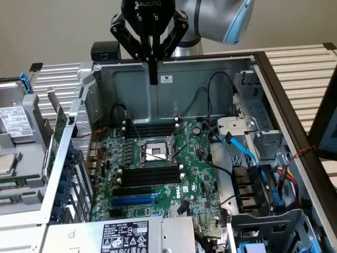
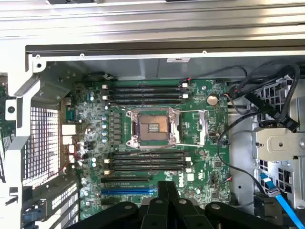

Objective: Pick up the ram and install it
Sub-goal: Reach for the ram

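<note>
My gripper (image 1: 153, 79) hangs above the open computer case, over its back wall, with its fingers (image 1: 153, 58) shut together and nothing between them. In the wrist view the shut fingers (image 2: 167, 191) point down at the green motherboard (image 2: 200, 143). Black memory slots lie on both sides of the processor socket (image 2: 151, 128): one bank (image 2: 143, 90) toward the back wall and one bank (image 2: 148, 161) toward the front. The ram is outside the case, on the exterior view's left.
The case's metal walls (image 1: 174, 89) ring the board. Black and blue cables (image 1: 239, 150) and a drive cage (image 1: 258, 195) crowd the exterior view's right. A power supply (image 1: 126, 234) sits in front. A thin green board edge (image 1: 55, 137) stands outside the case on the exterior view's left.
</note>
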`<state>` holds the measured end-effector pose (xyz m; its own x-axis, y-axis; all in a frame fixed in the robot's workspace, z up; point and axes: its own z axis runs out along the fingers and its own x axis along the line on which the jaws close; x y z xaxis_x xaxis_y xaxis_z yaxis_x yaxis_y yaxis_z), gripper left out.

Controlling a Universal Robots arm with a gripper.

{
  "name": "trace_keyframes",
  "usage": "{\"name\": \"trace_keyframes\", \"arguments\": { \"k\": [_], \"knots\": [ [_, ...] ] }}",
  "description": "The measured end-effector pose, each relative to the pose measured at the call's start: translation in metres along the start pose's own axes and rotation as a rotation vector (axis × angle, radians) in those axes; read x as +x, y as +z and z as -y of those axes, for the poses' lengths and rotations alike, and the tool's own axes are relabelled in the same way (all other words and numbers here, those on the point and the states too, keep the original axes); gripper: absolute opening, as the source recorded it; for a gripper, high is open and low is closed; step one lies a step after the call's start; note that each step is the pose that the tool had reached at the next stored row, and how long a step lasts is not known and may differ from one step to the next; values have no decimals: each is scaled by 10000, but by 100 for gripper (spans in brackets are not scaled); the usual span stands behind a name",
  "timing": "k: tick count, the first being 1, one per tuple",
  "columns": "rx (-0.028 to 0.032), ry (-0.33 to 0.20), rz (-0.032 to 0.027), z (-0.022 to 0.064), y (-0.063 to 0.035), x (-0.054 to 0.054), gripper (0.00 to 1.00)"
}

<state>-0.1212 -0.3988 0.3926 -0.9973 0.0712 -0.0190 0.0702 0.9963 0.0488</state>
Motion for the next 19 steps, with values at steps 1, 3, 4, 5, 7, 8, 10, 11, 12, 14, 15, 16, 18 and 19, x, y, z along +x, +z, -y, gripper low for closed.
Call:
{"name": "trace_keyframes", "arguments": {
  "k": [1,3,4,5,7,8,10,11,12,14,15,16,18,19],
  "knots": [
    [1,0,0,0,0,0,11],
    [0,0,0,0,0,0,11],
    [0,0,0,0,0,0,11],
    [1,0,-1,0,0,0,11],
    [1,1,0,0,0,0,11],
    [1,0,0,0,0,0,11],
    [1,0,0,0,0,0,11],
    [1,0,0,0,0,0,11],
    [1,0,0,0,0,0,11],
    [2,0,-1,1,-1,14,11],
    [3,0,-1,2,-2,30,11],
    [2,-1,-1,4,-2,55,11],
    [2,0,-2,8,-3,115,11],
    [1,1,-8,11,-4,152,11]
  ]
}}
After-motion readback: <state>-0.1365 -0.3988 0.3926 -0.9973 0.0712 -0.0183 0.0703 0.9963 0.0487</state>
